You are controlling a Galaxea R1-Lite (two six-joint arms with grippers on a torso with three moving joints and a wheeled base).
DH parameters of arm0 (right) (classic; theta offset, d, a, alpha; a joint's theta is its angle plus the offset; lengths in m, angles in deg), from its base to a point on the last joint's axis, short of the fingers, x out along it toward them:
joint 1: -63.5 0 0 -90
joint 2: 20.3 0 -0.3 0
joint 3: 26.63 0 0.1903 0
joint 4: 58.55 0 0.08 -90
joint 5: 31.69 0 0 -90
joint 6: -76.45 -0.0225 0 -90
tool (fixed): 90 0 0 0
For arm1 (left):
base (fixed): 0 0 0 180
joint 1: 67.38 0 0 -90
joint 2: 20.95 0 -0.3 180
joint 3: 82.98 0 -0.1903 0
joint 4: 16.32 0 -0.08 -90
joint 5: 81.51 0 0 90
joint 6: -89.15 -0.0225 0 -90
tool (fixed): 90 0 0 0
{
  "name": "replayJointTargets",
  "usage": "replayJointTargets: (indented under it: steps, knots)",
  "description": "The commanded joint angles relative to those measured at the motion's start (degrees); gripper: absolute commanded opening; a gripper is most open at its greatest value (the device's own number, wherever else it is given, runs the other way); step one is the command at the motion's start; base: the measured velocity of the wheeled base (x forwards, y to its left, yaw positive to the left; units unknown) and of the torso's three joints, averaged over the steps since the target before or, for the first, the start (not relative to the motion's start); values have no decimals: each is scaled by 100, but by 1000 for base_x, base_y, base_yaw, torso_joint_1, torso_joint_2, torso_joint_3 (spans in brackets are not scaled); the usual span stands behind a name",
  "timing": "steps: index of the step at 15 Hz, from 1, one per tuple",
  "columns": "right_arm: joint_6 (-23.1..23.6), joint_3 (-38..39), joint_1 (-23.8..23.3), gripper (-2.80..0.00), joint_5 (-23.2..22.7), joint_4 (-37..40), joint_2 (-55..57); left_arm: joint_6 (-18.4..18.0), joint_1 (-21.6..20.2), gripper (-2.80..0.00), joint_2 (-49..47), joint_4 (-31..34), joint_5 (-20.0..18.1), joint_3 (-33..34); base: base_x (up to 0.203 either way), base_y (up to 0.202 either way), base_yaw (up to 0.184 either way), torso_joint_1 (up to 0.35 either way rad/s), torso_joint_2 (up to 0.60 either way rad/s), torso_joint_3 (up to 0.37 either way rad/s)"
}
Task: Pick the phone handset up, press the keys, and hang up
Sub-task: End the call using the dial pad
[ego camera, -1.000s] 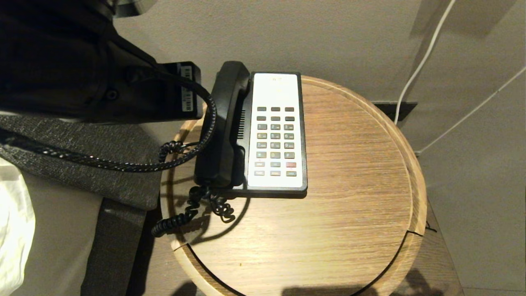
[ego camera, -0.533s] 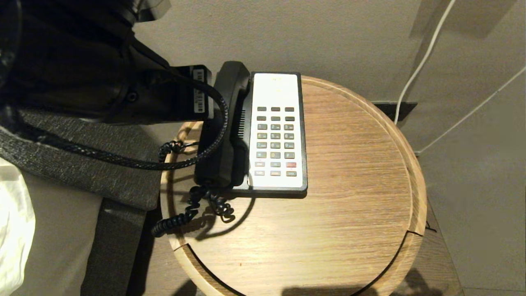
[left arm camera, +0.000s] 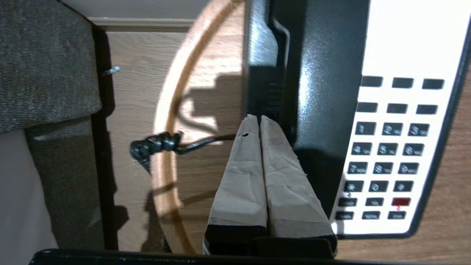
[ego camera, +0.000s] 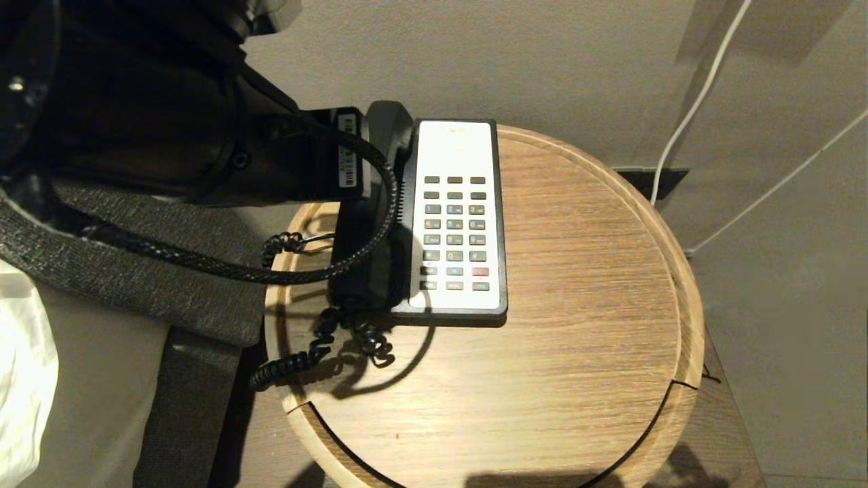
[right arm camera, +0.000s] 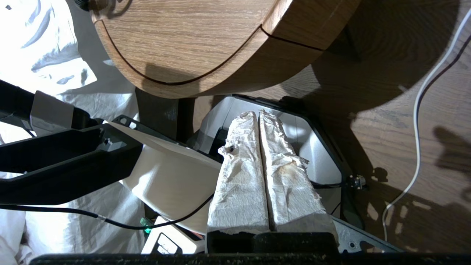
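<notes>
glossy black phone handset [ego camera: 369,224], wood-grain table [ego camera: 576,325]

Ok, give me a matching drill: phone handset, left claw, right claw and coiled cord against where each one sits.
1 phone handset
2 left claw
3 right claw
4 coiled cord

A hangs over the table's near-left edge
B shut, at the handset's outer side
C resting on the phone base
D shut, low beside the table, over the robot's base

Pairs: 1-C, 2-B, 3-D, 4-A
</notes>
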State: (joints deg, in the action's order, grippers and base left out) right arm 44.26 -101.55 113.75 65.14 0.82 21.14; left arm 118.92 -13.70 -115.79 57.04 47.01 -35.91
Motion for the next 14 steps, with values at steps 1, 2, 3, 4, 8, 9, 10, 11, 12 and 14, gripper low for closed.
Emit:
replayJointTargets:
  steps: [1, 2, 3, 4, 8, 9, 10, 11, 12, 14]
  knots:
    - [-18, 32, 2, -280, 3, 21, -26, 21, 55, -280, -56, 28, 24, -12, 0, 0, 0, 0, 0, 0]
    - [-16, 32, 2, -280, 3, 21, -30, 30, 55, -280, -69, 28, 24, -21, 0, 0, 0, 0, 0, 0]
    - [-24, 23, 2, -280, 12, 21, -30, 30, 55, -280, -61, 37, 24, -3, 0, 0, 0, 0, 0, 0]
    - [-24, 23, 2, -280, 12, 21, -30, 30, 55, -280, -54, 46, 24, -6, 0, 0, 0, 0, 0, 0]
    - [-16, 32, 2, -280, 3, 17, -8, 30, 38, -280, 212, 71, 33, 182, 0, 0, 0, 0, 0, 0]
    - [-16, 32, 2, -280, 3, 12, 19, 30, 38, -280, 339, 72, 33, 279, 0, 0, 0, 0, 0, 0]
    - [-16, 23, 2, -280, -1, 4, 65, 37, 38, -280, 503, 68, 33, 391, 0, 0, 0, 0, 0, 0]
    - [-16, 1, 2, -280, -13, -48, 179, 52, 38, -280, 689, 65, 29, 509, 0, 0, 0, 0, 0, 0]
    - [-16, -16, 2, -280, -29, -167, 330, 82, 38, -280, 880, 62, 27, 620, 0, 0, 0, 0, 0, 0]
    - [-9, -64, 2, -280, -46, -486, 812, 157, 40, -280, 1364, 37, 24, 892, 0, 0, 0, 0, 0, 0]
